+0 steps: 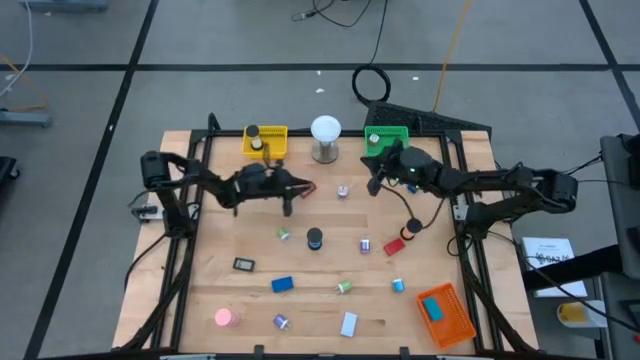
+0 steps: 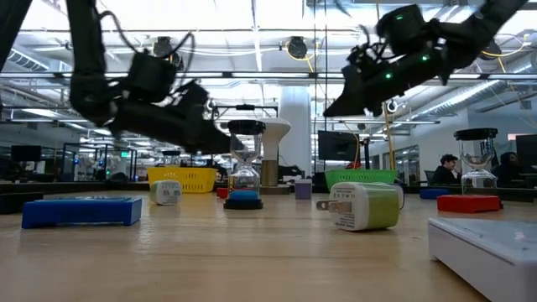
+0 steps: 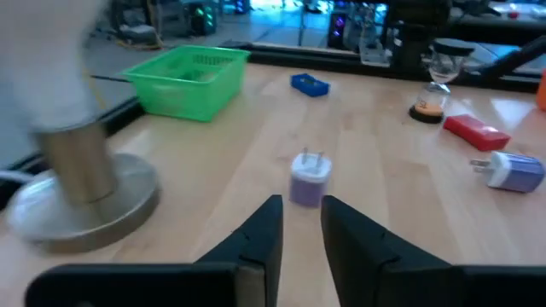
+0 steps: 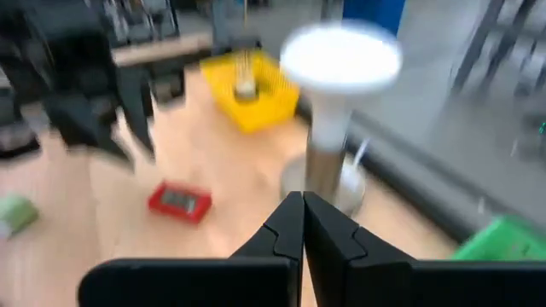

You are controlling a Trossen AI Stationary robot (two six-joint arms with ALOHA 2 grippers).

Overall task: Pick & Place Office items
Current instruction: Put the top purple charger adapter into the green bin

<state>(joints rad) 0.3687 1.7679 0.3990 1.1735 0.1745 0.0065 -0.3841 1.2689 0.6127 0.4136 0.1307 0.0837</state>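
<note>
— The office items (image 1: 314,239) are scattered over the front half of the wooden table (image 1: 220,225), all small: a blue block (image 1: 282,285), a white block (image 1: 348,323), a pink disc (image 1: 224,318), a green-and-white plug adapter, a red block (image 1: 394,245) to the right.

— And that lavender thing near the middle?

— A little plug adapter (image 3: 309,180), two prongs pointing up, standing just ahead of the left gripper (image 3: 300,223). Those fingers are a narrow gap apart, with nothing between them.

— The other arm?

— The right gripper (image 4: 302,220) is pressed together, empty, raised above the table near the green tray (image 1: 387,138). It faces the white ball on its metal stand (image 1: 325,139) and the yellow tray (image 1: 266,141).

— Anything you can't make out?

— Plenty. From table height, the white block at the near right is cut off by the edge. A small red item (image 4: 180,201) lies flat by the left arm, with a dark panel on top, too blurred to identify. The orange tray (image 1: 447,314) holds something blue I can't identify. No writing or brand is readable.
</note>
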